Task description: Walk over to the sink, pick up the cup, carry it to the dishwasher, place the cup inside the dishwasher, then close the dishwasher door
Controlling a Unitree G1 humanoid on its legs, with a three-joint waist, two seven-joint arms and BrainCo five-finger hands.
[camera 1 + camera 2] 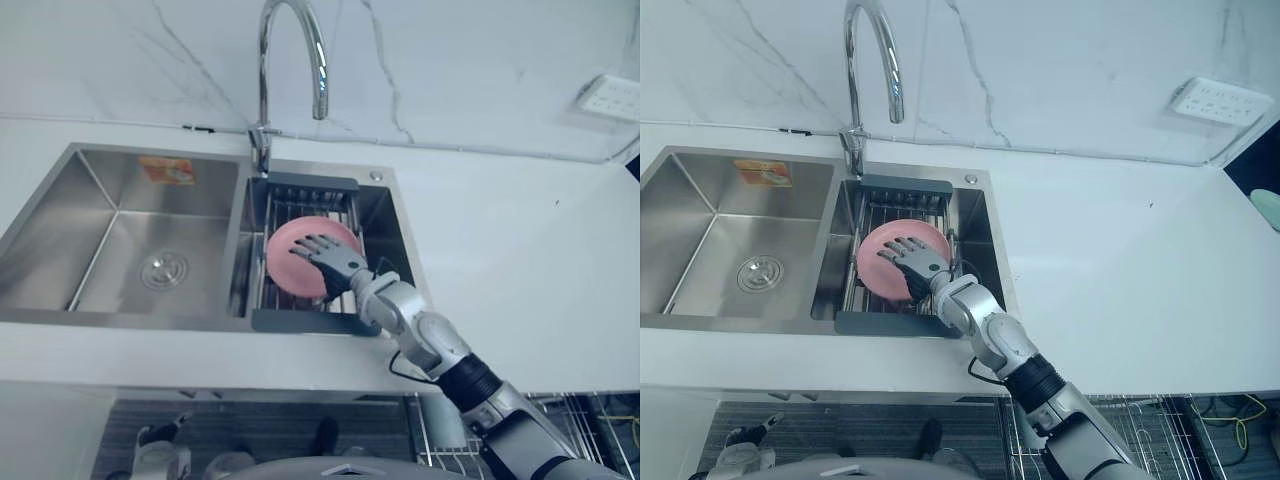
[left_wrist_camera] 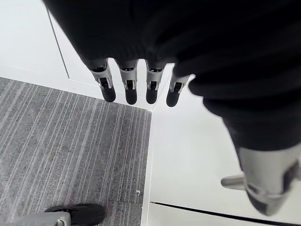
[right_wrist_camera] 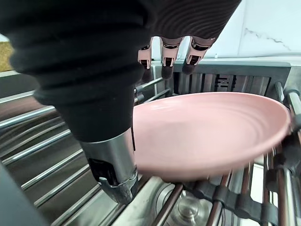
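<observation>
A shallow pink dish (image 1: 288, 268) leans in the dark wire drying rack (image 1: 305, 187) set in the right basin of the sink (image 1: 120, 205); I see no cup. My right hand (image 1: 337, 262) reaches into the rack from the front. Its straight fingers (image 3: 167, 55) spread over the dish's upper face (image 3: 211, 127), and the thumb (image 3: 113, 174) hangs beside the near rim. Nothing is gripped. My left hand (image 2: 129, 87) hangs low by the cabinet front with its fingers straight and empty.
A tall chrome faucet (image 1: 268, 80) arches over the divider between the basins. The white counter (image 1: 500, 250) runs to the right, with a wall socket (image 1: 610, 97) at its far end. A wire dishwasher rack (image 1: 1140, 430) shows below the counter edge at the right.
</observation>
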